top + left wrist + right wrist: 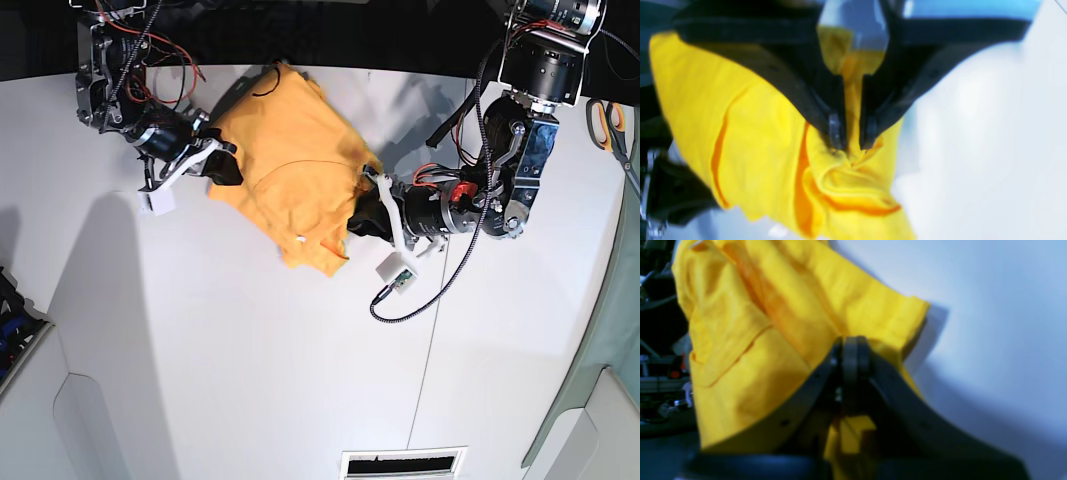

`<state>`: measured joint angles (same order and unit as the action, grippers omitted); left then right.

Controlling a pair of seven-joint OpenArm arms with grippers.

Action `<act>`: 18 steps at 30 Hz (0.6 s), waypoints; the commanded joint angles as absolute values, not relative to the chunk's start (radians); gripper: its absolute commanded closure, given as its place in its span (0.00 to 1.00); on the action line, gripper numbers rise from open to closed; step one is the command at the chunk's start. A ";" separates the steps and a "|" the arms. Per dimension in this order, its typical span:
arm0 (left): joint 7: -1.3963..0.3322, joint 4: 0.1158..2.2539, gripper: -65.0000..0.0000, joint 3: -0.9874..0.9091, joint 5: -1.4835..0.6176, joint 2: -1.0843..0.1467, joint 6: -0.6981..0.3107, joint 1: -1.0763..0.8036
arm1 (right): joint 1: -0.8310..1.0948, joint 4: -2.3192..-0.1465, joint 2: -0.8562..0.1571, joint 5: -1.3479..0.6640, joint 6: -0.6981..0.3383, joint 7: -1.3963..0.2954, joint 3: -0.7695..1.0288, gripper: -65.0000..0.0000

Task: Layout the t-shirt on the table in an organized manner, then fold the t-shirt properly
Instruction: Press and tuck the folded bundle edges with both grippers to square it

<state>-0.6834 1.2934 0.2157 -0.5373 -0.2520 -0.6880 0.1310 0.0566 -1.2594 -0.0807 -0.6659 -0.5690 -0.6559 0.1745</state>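
Note:
The orange-yellow t-shirt (290, 165) hangs bunched and creased between my two grippers over the far part of the white table (240, 350). My left gripper (358, 218) is at the shirt's right edge. In the left wrist view its gripper (851, 141) is shut on a gathered fold of the t-shirt (766, 150), with the table (990, 133) beside it. My right gripper (222, 166) holds the shirt's left edge. In the right wrist view its gripper (851, 348) is pressed shut, with the t-shirt (750, 340) draped around it and showing between the fingers lower down.
Scissors (611, 125) lie at the table's right edge. A dark seam line (425, 360) runs down the table. A black cable (410, 305) loops below the left arm. A white vent slot (402, 463) sits at the near edge, and a dark rack (14, 325) at the left.

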 commanded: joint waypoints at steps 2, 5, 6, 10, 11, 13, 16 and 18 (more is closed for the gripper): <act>-0.666 1.306 0.87 0.213 -0.553 -0.272 -0.691 0.158 | 0.042 -1.285 -0.064 -0.673 -0.577 -0.659 0.175 1.00; -0.665 1.307 0.87 0.210 -0.558 -0.321 -0.692 0.167 | 0.039 -1.316 -0.055 -0.669 -0.577 -0.655 0.175 1.00; -0.666 1.307 0.87 0.203 -0.564 -0.340 -0.692 0.169 | 0.039 -1.330 -0.055 -0.665 -0.577 -0.655 0.175 1.00; -0.694 1.309 0.87 0.140 -0.638 -0.411 -0.698 0.166 | 0.039 -1.400 -0.055 -0.616 -0.577 -0.652 0.176 1.00; -0.729 1.315 0.87 0.130 -0.685 -0.425 -0.698 0.166 | 0.039 -1.415 -0.056 -0.602 -0.577 -0.649 0.176 1.00; -0.828 1.346 0.87 0.129 -0.817 -0.443 -0.698 0.160 | 0.039 -1.434 -0.056 -0.574 -0.576 -0.640 0.176 1.00; -0.924 1.459 0.87 0.129 -0.992 -0.449 -0.698 0.108 | 0.039 -1.436 -0.056 -0.518 -0.576 -0.608 0.176 1.00; -0.924 1.563 0.88 0.131 -1.007 -0.443 -0.698 0.051 | 0.039 -1.436 -0.056 -0.473 -0.576 -0.592 0.176 1.00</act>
<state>-0.9386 1.5536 0.1375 -0.9894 -0.4320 -0.6888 0.0395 0.0532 -1.4193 -0.0525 -0.4541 -0.5655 -0.6167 0.1745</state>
